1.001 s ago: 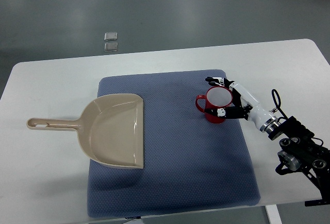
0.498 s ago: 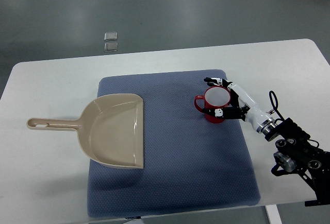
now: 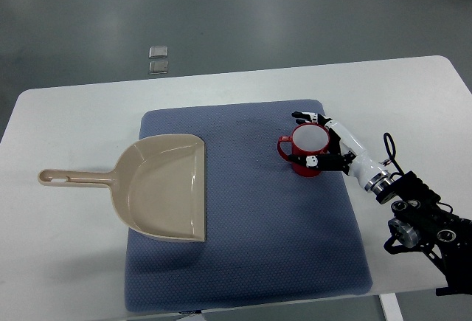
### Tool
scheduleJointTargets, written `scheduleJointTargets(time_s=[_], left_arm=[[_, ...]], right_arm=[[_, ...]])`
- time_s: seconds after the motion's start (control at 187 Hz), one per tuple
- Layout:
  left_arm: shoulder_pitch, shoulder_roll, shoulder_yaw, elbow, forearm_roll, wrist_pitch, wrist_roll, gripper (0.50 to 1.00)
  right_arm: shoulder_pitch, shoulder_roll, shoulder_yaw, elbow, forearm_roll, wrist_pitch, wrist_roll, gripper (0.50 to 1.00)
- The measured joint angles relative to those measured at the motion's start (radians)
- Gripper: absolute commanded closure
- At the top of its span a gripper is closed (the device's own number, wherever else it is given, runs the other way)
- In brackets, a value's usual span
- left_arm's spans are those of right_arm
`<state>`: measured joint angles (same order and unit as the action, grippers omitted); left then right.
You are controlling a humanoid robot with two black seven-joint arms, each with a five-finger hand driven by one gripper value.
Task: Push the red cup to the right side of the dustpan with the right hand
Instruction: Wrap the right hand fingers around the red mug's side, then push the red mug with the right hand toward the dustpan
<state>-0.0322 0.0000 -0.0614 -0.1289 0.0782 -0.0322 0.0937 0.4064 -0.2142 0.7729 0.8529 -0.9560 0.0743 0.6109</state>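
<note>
A red cup (image 3: 305,150) with a white inside stands upright on the blue mat (image 3: 243,210), its handle pointing left. My right hand (image 3: 316,140) comes in from the lower right and cups the cup's right side, with fingers curled around its far and near walls. The beige dustpan (image 3: 158,185) lies on the mat's left part, its handle stretching left over the white table (image 3: 66,262). A wide strip of bare mat separates the cup from the dustpan's right edge. The left arm does not show.
Two small clear squares (image 3: 158,59) lie on the grey floor beyond the table's far edge. The right arm's black joints (image 3: 424,221) hang over the table's right front corner.
My right hand and the red cup have slid slightly left, towards the dustpan. The arm's joints shifted left as well.
</note>
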Motion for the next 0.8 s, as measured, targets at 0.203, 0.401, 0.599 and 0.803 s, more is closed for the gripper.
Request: scheduleJointTargets(time_s=[0.203,0.401,0.599,0.803], left_arm=[[0.000,0.000,0.000,0.000,0.000,0.000,0.000,0.500],[0.000,0.000,0.000,0.000,0.000,0.000,0.000,0.500],[0.000,0.000,0.000,0.000,0.000,0.000,0.000,0.500],[0.000,0.000,0.000,0.000,0.000,0.000,0.000,0.500]], right_arm=[[0.000,0.002,0.000,0.000,0.043,0.030,0.000,0.572],[0.000,0.003,0.001,0.000,0.085,0.051,0.000,0.572],[-0.007,0.016,-0.008,0.001,0.109,0.069,0.000,0.572],[-0.023,0.040,-0.010,0.002,0.110,0.066,0.000,0.572]])
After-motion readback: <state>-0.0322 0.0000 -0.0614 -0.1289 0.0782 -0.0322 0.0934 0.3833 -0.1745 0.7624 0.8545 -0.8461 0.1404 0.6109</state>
